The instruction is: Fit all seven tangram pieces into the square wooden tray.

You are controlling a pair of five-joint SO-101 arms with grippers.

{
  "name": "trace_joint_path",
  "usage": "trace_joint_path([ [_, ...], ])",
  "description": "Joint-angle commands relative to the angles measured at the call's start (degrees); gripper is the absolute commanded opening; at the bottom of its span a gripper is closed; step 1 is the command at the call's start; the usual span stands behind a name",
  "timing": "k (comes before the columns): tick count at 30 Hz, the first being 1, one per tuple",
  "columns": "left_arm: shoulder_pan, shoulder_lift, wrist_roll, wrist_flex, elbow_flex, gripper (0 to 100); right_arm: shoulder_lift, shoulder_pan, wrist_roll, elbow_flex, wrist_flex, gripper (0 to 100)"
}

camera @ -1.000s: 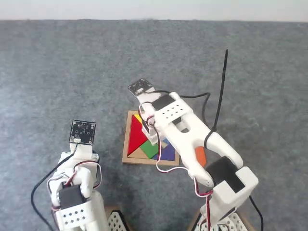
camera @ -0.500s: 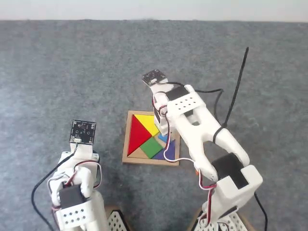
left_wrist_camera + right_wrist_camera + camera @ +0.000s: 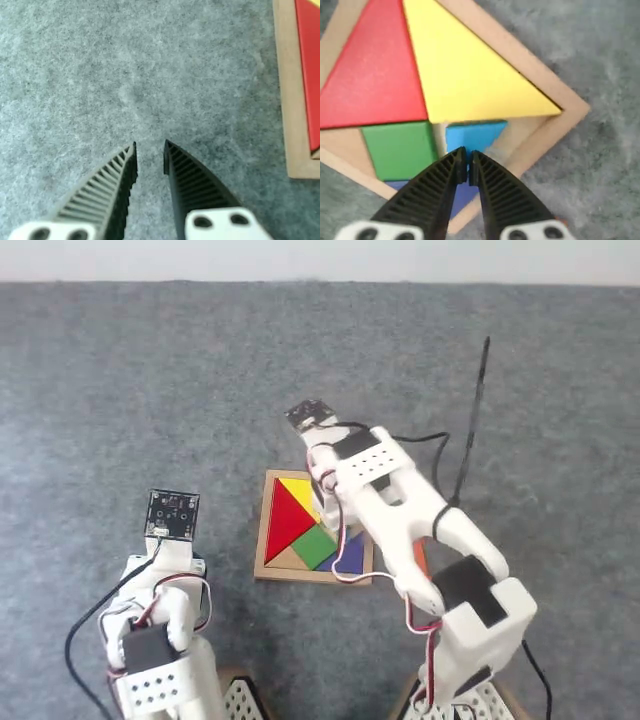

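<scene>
Your right gripper [image 3: 466, 152] hangs over the tray [image 3: 555, 131] with its 2 fingers drawn almost together. Only a thin slit shows between them, and nothing is held. The tips sit right at the near edge of the blue piece [image 3: 475, 136]; you cannot tell whether they touch it. Beyond the blue piece, farther from the tips, lies the yellow triangle [image 3: 470, 75], edge to edge with the red triangle [image 3: 375, 85]. The green square [image 3: 400, 150] lies just beside the tips, on the robot's left, against the red triangle. A purple piece [image 3: 465, 195] shows beneath the fingers. Bare wood shows on 2 sides of the blue piece.

Your left gripper [image 3: 150, 145] hovers over the carpet [image 3: 150, 60] with its fingers parted a little and empty. The tray's rim and the red triangle lie off to its right.
</scene>
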Motion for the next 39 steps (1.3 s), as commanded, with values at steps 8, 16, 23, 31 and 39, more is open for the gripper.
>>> trace_joint_path([
  [8, 0.18, -0.62, 0.44, 0.35, -0.48, 9, 0.22, -3.12, 0.79, -0.62, 0.22, 0.9],
  [16, 0.18, -0.62, 0.44, 0.35, -0.48, 9, -11.56, -0.57, 5.98, 2.11, 2.95, 0.9],
  [23, 0.18, -0.62, 0.44, 0.35, -0.48, 9, -31.6, 12.7, 11.16, 10.29, 6.2, 1.3],
  [31, 0.18, -0.62, 0.44, 0.35, -0.48, 9, -42.07, 14.11, 18.11, 32.35, 2.15, 18.4],
  [39, 0.18, -0.62, 0.44, 0.35, -0.48, 9, -44.18, 12.79, 31.3, 34.11, 6.81, 22.6],
])
